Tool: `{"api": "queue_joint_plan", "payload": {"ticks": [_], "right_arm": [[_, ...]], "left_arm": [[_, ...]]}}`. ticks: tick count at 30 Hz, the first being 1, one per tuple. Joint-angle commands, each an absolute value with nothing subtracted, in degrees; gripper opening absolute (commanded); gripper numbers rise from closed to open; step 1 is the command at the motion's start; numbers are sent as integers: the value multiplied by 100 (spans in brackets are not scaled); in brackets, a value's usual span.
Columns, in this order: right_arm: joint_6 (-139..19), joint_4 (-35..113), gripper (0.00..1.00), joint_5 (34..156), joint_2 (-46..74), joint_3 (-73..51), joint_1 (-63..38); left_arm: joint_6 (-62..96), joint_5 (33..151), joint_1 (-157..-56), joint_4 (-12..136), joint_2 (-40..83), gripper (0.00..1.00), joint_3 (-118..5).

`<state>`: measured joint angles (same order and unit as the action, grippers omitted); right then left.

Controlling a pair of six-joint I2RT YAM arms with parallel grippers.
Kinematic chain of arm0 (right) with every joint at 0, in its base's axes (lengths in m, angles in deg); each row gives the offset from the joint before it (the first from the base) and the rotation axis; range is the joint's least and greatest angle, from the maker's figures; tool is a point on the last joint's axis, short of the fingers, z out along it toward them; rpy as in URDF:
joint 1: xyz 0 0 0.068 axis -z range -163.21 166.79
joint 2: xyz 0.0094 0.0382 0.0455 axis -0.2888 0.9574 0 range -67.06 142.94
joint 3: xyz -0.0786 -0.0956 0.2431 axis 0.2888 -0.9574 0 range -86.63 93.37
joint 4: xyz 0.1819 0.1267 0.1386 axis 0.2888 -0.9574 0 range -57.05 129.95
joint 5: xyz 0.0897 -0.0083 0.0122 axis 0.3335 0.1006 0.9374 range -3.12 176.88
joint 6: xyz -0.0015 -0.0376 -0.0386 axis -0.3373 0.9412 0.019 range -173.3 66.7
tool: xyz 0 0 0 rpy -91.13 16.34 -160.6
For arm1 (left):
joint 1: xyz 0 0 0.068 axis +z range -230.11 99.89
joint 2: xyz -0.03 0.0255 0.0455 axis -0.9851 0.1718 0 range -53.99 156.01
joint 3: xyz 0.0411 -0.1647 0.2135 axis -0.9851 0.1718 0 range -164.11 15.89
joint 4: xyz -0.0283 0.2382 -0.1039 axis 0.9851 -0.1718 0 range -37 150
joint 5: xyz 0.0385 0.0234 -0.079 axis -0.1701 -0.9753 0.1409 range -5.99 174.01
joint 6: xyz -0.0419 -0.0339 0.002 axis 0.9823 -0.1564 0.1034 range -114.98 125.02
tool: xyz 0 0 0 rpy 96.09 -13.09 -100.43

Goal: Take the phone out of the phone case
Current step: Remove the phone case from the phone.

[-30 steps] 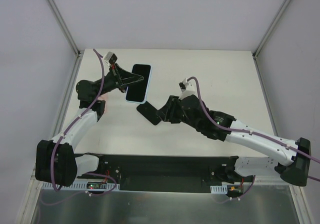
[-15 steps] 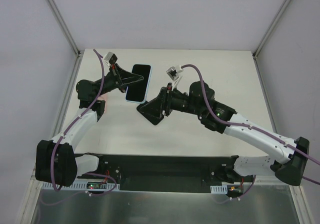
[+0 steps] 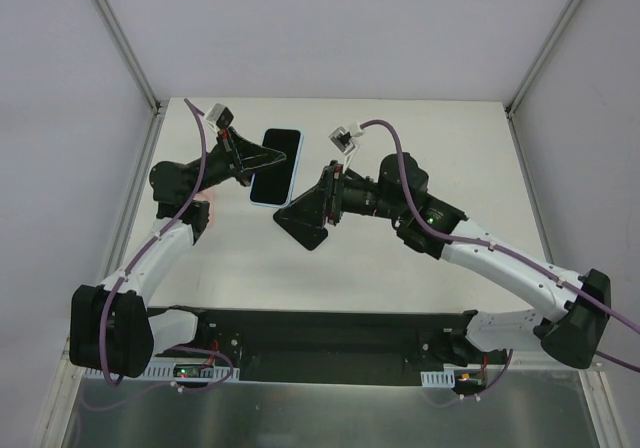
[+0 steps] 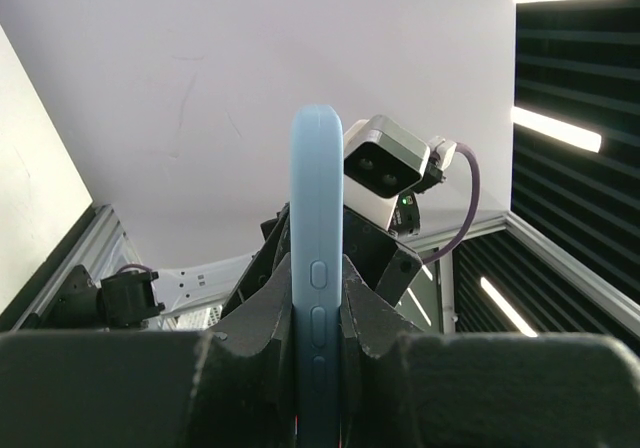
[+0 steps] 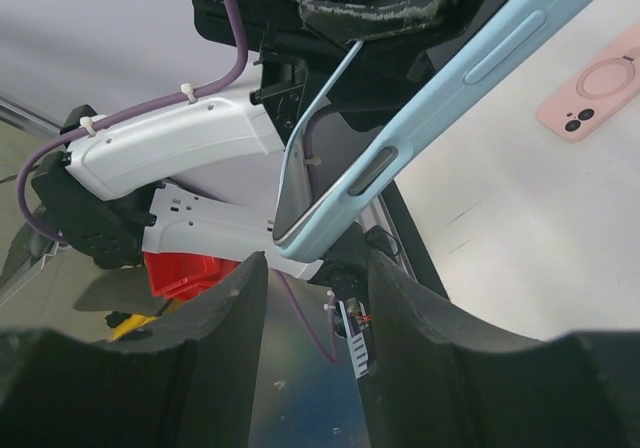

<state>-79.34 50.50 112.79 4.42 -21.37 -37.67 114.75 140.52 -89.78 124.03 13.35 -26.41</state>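
Two black fingers (image 4: 262, 318) of the left gripper (image 3: 250, 158), coarse and moulded, are clenched on the phone (image 3: 280, 164). They press on its face and back and hold it up off the white desk (image 3: 420, 138). The left wrist view sees it edge-on.

It sits in a pale blue case (image 4: 316, 208) with a matte, rubbery-looking skin, rounded ends and raised oblong button covers (image 4: 319, 273) along the side. From above, a glossy black screen (image 3: 278, 158) fills the blue rim, so the phone is in the case. In the right wrist view a thin pale lip runs along one long edge. Whether the phone is seated all the way round cannot be told.

The right gripper (image 5: 315, 278) is released. Its two dark fingers stand apart with nothing between them, just below the phone's rounded lower corner. Contact with that corner cannot be made out.

A pink case (image 5: 588, 93) lies flat on the desk. It shows a ring mark and two small lens holes, and the frame edge cuts it off.

The left fingers hide the lower end of the phone in the left wrist view. Behind it there stands a white, box-shaped camera (image 4: 385, 168) with two round lenses and a purple cable (image 4: 470, 198).
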Motion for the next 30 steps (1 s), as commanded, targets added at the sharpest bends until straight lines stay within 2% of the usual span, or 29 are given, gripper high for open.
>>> {"api": "queue_joint_plan", "payload": {"ticks": [1, 8, 11, 14, 18, 30], "right_arm": [[-8151, 5752, 46, 11509, 404, -2071, -3692], [-8897, 6770, 43, 11123, 202, -2764, -3612], [-9521, 7429, 38, 10815, 289, -3142, -3630], [-10180, 8720, 37, 10481, 412, -3740, -3630], [-10568, 10118, 41, 10182, 658, -4145, -3691], [-10489, 10832, 43, 9883, 756, -4329, -3788]], "left_arm": [[11576, 13982, -8951, 12812, 1088, 0, -2876], [11436, 13833, -8925, 12628, 974, 0, -2762], [11287, 13561, -8916, 12417, 807, 0, -2630], [11181, 13349, -8907, 12241, 622, 0, -2516], [11233, 13059, -8907, 12241, 473, 0, -2287], [11303, 12910, -8881, 12293, 455, 0, -2155]]}}
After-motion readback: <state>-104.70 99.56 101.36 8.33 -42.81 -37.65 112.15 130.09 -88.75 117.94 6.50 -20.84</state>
